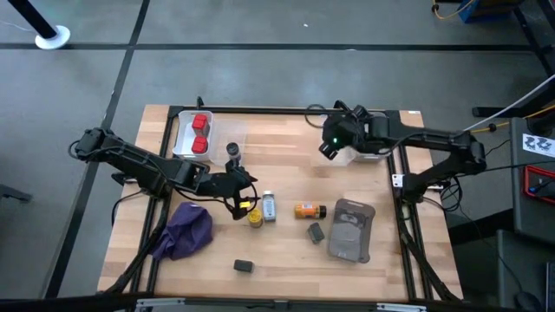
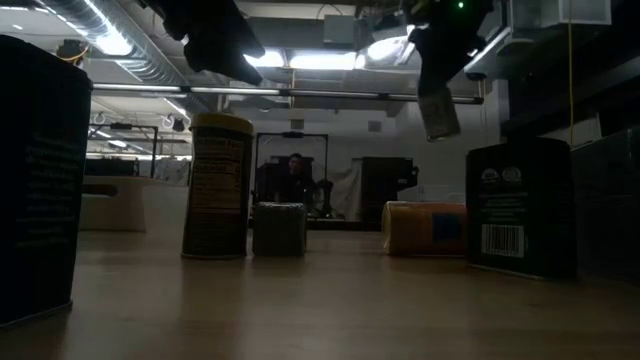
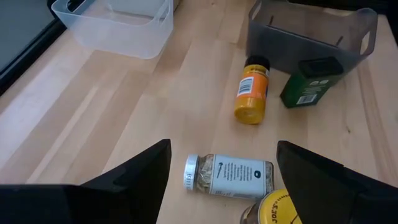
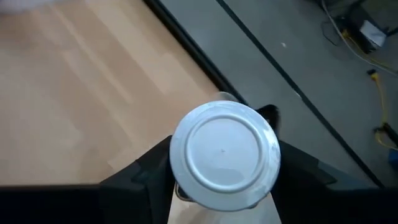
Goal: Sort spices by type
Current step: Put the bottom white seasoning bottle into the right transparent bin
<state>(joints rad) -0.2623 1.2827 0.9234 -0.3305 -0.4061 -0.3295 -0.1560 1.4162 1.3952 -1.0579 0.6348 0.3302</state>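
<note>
Right tool (image 4: 221,186) clamped on a white-capped bottle (image 4: 224,154) above the bench's (image 1: 286,130) far side, left tool (image 3: 221,171) partly open, empty, over a lying white-capped bottle (image 3: 229,175) beside the yellow-lidded jar (image 3: 278,208)

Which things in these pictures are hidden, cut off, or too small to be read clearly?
- Right end effector: in its wrist view, the round white cap it grips hides the bottle body and label.
- Lying white-capped glass bottle: label print too small in the left wrist view.
- Yellow-lidded jar: cut off by the frame edge there.
- Low view: too dark; the tall dark box is cut by the edge.
</note>
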